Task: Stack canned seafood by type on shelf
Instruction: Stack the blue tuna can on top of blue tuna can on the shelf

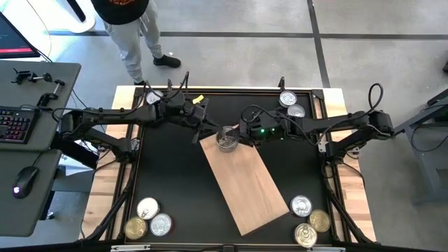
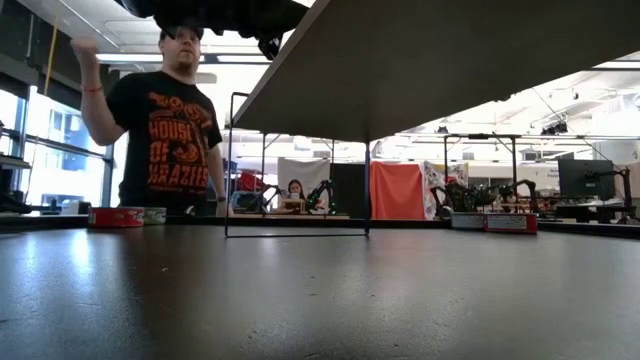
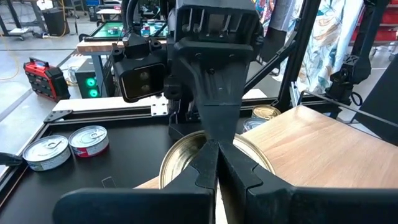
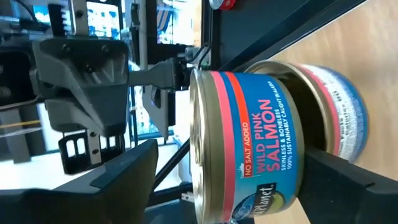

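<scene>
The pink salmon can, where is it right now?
The salmon can sits on top of another can at the far end of the wooden board, mid-table in the high view, between the two pincers.

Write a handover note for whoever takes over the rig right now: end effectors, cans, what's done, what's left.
Left end effector: shut, empty, at the far end of the light-brown wooden board.
Right end effector: open around the blue-and-pink salmon can, which tops a two-can stack on that end.
Done: one stack started.
Left: round silver and gold tins on the black table: three near-left, three near-right, two far-right, far-left ones.
</scene>
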You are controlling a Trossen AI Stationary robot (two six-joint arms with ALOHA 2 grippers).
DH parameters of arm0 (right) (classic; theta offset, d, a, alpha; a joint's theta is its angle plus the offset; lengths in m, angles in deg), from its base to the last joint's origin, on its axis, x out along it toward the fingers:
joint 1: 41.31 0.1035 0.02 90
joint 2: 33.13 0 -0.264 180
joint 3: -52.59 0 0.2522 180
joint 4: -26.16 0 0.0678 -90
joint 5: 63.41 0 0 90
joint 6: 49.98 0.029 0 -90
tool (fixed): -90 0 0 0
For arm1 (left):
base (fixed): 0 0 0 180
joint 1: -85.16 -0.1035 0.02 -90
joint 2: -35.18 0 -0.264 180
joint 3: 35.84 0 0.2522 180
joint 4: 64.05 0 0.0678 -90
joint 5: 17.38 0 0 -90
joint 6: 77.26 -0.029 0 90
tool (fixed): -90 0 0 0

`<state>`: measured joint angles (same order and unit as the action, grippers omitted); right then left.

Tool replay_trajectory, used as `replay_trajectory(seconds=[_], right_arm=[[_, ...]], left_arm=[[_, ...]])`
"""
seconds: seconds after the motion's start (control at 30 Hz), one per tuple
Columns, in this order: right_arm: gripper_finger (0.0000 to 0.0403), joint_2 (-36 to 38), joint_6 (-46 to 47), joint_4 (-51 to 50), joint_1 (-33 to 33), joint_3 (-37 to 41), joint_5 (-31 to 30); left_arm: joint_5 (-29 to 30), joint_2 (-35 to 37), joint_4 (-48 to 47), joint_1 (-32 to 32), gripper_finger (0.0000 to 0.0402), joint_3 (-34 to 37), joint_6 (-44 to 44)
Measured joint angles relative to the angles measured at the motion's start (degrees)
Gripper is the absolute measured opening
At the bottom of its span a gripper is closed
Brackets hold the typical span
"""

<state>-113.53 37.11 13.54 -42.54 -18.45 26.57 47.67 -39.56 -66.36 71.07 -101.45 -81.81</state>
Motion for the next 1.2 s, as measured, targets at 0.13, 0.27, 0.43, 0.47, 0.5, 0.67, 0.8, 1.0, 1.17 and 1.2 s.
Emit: replay_trajectory(seconds=[0.13,0.27,0.43,0.47,0.5,0.67,0.8,1.0,1.17,1.2], right_arm=[[0.0334,0.0,-2.5,0.0,0.0,-1.4,0.6],[0.0335,0.0,-2.7,-4.5,-0.2,-2.9,-0.2],[0.0335,0.0,-1.6,-8.6,-0.1,-3.1,0.0],[0.0335,0.0,-1.5,-8.6,0.0,-3.1,0.0],[0.0335,0.0,-1.1,-8.6,0.1,-3.1,-0.2],[0.0335,0.0,0.3,-7.7,0.0,-3.1,-0.9],[0.0335,-0.4,1.5,-7.4,0.0,-3.1,-0.8],[0.0335,-2.3,3.0,-4.8,0.2,-3.2,0.8],[0.0335,-3.0,3.1,-3.3,0.2,-3.2,1.1],[0.0335,-3.0,3.0,-3.3,0.1,-3.2,1.0]], left_arm=[[0.0,0.0,0.0,0.0,0.0000,0.0,0.0],[0.0,0.0,0.0,0.0,0.0000,0.0,0.0],[0.0,0.0,0.0,0.0,0.0000,0.0,0.0],[0.0,0.0,0.0,0.0,0.0000,0.0,0.0],[0.0,0.0,0.0,0.0,0.0000,0.0,0.0],[0.0,0.0,0.0,0.0,0.0000,0.0,0.0],[0.0,0.0,0.0,0.0,0.0000,0.0,0.0],[0.0,0.0,0.5,0.0,0.0000,0.0,2.2],[-0.5,0.1,0.7,0.0,0.0000,0.0,4.5],[-0.6,0.1,0.5,0.0,0.0000,0.0,4.5]])
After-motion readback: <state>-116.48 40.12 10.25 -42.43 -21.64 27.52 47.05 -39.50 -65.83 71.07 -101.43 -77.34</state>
